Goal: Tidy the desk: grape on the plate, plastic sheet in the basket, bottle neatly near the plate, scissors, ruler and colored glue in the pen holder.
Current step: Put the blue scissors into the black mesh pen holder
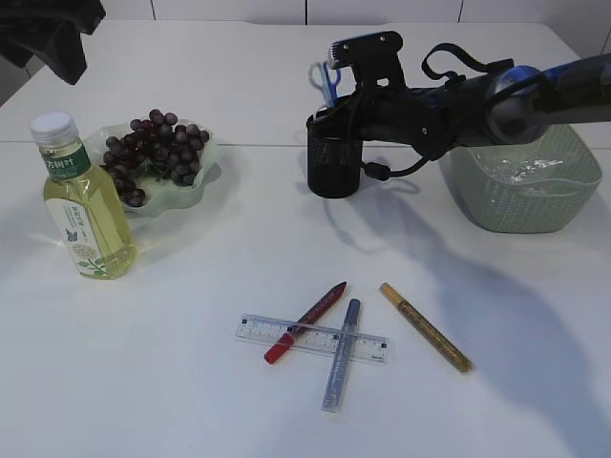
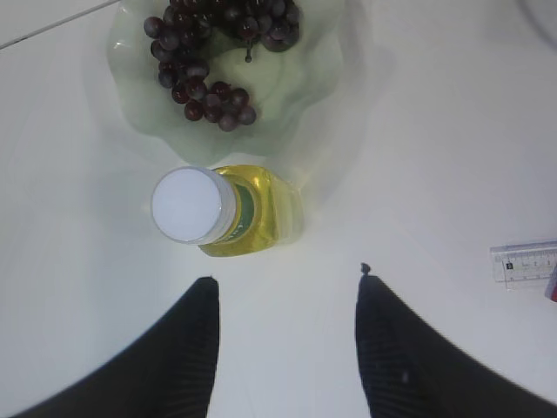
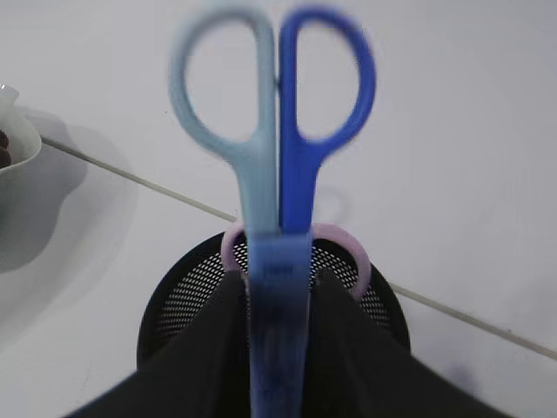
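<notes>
Blue scissors (image 1: 326, 81) (image 3: 278, 174) stand handles-up over the black mesh pen holder (image 1: 334, 167) (image 3: 174, 305). My right gripper (image 1: 331, 114) (image 3: 278, 274) is opening around their sheathed blades just above the holder's mouth. The grape (image 1: 158, 153) (image 2: 218, 96) lies on the pale green plate (image 1: 205, 176) (image 2: 322, 96). A yellow bottle (image 1: 81, 205) (image 2: 191, 205) stands upright beside it. My left gripper (image 2: 286, 279) hangs open and empty above the table, just short of the bottle. The clear ruler (image 1: 312, 338) (image 2: 526, 261) lies over red (image 1: 305, 322) and silver-blue (image 1: 341, 355) glue pens, with a gold one (image 1: 425, 326) beside them. The plastic sheet (image 1: 520, 172) lies in the green basket (image 1: 525, 215).
A pale purple ring (image 3: 348, 252) sits at the holder's rim behind the scissors. Bare white tabletop (image 1: 172, 382) lies in front of the bottle.
</notes>
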### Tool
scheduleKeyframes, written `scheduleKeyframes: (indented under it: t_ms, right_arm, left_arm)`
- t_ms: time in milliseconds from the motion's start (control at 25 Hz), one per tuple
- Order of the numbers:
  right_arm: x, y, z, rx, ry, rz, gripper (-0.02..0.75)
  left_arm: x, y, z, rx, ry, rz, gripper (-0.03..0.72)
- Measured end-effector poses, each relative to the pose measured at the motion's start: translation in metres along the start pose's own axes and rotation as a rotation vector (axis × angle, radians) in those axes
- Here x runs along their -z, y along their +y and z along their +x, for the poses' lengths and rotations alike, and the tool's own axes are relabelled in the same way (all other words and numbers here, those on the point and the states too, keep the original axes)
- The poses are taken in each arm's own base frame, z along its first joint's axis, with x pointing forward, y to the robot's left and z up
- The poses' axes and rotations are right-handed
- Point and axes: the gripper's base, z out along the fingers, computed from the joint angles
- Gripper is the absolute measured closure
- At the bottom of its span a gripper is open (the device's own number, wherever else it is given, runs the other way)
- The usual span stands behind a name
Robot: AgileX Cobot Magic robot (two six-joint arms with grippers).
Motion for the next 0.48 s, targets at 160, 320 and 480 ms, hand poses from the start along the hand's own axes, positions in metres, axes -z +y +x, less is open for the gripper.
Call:
scheduleKeyframes:
  t_ms: [160, 320, 480]
  right_arm:
    - [0.0000, 0.0000, 0.0000, 0.000, 0.000, 0.000, 0.540]
    - [0.0000, 0.0000, 0.0000, 0.000, 0.000, 0.000, 0.537]
    - [0.0000, 0.0000, 0.0000, 0.000, 0.000, 0.000, 0.532]
  left_arm:
    - [0.0000, 0.0002, 0.0000, -0.001, 0.000, -0.002, 0.317]
    - [0.0000, 0.0002, 0.0000, -0.001, 0.000, -0.002, 0.317]
    - [0.0000, 0.0002, 0.0000, -0.001, 0.000, -0.002, 0.317]
